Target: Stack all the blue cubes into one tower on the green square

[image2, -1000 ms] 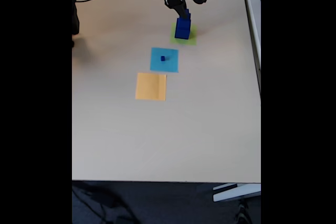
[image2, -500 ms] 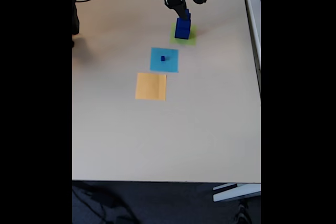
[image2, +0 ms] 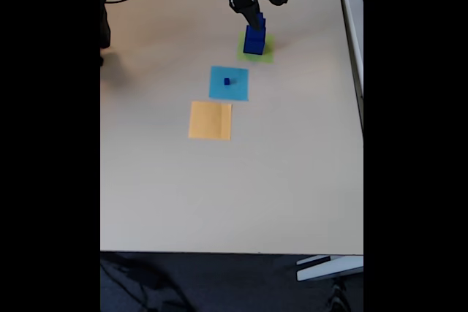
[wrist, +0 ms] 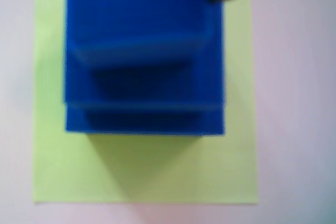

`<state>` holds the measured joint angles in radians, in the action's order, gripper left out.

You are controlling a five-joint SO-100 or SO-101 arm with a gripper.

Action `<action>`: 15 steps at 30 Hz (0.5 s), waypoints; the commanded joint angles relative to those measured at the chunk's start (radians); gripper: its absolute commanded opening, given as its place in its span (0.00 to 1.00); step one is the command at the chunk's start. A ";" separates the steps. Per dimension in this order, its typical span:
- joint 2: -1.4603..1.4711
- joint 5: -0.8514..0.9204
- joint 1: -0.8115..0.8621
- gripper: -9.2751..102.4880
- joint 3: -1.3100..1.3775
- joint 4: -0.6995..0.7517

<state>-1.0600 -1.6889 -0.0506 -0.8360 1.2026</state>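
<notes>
Currently 3 cubes form the tower (image2: 254, 38), 1 tiny cube (image2: 227, 82) sits apart; gripper (image2: 257, 15) state unclear.

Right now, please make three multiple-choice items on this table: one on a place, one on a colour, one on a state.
1. The tiny blue cube sits on:
A. the light-blue square
B. the orange square
C. bare table

2. The patch under the tower is:
A. red
B. yellow-green
C. white

3. The tower on the green square is:
A. toppled
B. upright, stepped
C. absent

Key: 1 A, the fixed view shows the cube at that square's middle. 2 B, the wrist view shows the patch around the blue base. 3 B, both views show stepped blue layers, with the pincer just above them.
</notes>
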 commanded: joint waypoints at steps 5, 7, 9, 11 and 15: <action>-0.048 0.044 0.000 0.28 0.071 -0.094; -0.048 0.066 0.000 0.28 0.091 -0.121; -0.048 0.091 0.000 0.28 0.117 -0.143; -0.048 0.144 0.000 0.28 0.138 -0.189; -0.049 0.235 0.014 0.28 0.181 -0.242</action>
<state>-1.0584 -1.5110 -0.0506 -0.7409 1.0094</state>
